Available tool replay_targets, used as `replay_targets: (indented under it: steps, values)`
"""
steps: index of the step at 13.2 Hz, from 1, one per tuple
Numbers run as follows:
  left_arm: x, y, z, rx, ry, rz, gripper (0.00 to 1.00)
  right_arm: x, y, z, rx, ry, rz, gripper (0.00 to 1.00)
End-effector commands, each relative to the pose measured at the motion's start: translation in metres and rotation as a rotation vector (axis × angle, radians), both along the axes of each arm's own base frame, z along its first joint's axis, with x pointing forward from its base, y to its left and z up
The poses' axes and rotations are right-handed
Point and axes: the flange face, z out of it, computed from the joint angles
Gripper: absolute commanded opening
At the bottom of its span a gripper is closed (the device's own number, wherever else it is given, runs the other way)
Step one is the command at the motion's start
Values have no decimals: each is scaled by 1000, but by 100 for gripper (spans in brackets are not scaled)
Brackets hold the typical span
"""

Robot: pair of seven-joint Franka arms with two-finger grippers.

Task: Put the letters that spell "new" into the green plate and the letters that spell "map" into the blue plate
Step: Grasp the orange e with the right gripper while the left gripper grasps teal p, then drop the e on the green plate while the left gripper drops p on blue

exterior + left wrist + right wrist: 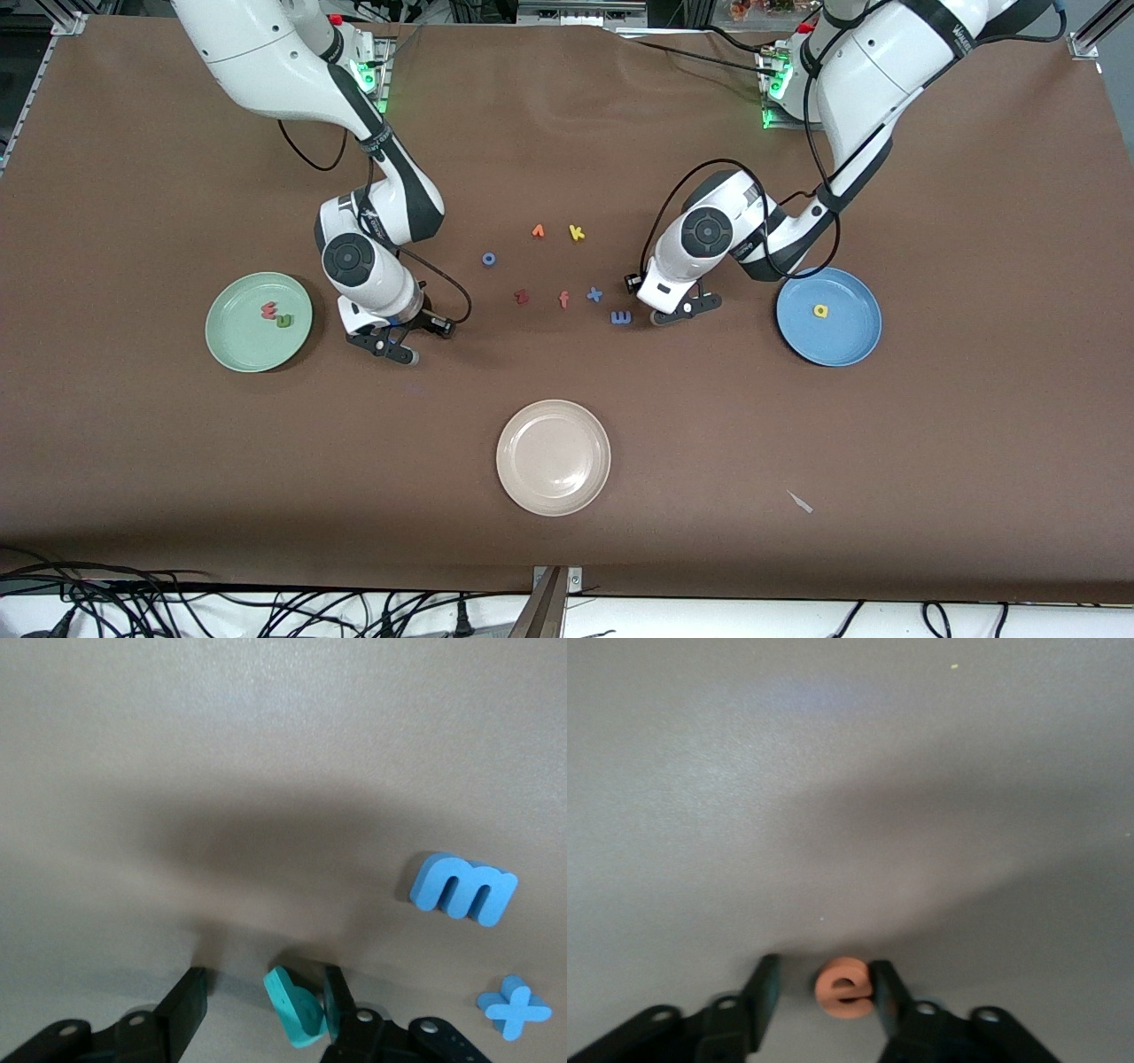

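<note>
Low over the table, my left gripper [266, 983] [684, 310] stands open round the teal p [297, 1008]. The p is tilted and leans on one finger [337, 992], with a gap to the other. The light blue m [464, 889] [622, 317] lies beside it. My right gripper [824, 970] [403, 341] is open round the orange e [846, 989], which touches one finger [883, 988]. It is beside the green plate [239, 350], which holds the salmon-red w [268, 310] and the dark green n [283, 321]. The yellow a [820, 310] lies in the blue plate [842, 346].
A blue x [594, 293] [515, 1010], a salmon f [563, 299] and a dark red z [522, 297] lie mid-table. Farther from the camera are a blue o [488, 259], an orange letter [538, 231] and a yellow k [577, 233]. A cream-white plate [554, 456] sits nearer.
</note>
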Motion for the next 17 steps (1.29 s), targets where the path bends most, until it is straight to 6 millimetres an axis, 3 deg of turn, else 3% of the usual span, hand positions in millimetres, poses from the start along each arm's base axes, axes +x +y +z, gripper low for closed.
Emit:
replay_targets:
  steps: [1, 3, 4, 5, 7, 9, 12, 14, 15, 16, 17]
  values:
    - [-11, -13, -11, 21, 18, 24, 58, -6, -3, -4, -1, 9, 12, 23]
    - [-11, -13, -12, 20, 20, 23, 27, -3, -3, -1, 3, 3, 13, 8]
    - [-11, -12, -13, 20, 20, 17, 12, 3, -6, 7, -1, 11, 8, 6]
    - [-10, -11, -13, 19, 20, 15, 4, 11, -12, 18, -12, 42, 14, 6]
    - [-7, -11, -11, 19, 10, 8, 1, 23, -53, 41, -47, 99, 109, 6]
    - [20, 0, 15, 10, -44, 26, 1, 22, -102, 62, -65, 139, 241, 6]
    - [67, 39, 74, 47, -45, -36, 1, 16, -168, 69, -77, 164, 348, 6]
    - [88, 83, 103, 67, -17, -84, 1, 15, -218, 67, -84, 180, 419, 7]
    - [95, 109, 114, 63, 5, -109, 1, 14, -235, 65, -86, 186, 437, 15]
    - [100, 140, 123, 56, 38, -138, 1, 15, -248, 65, -91, 188, 426, 63]
    - [102, 173, 129, 46, 88, -184, 1, 18, -251, 67, -92, 182, 409, 100]
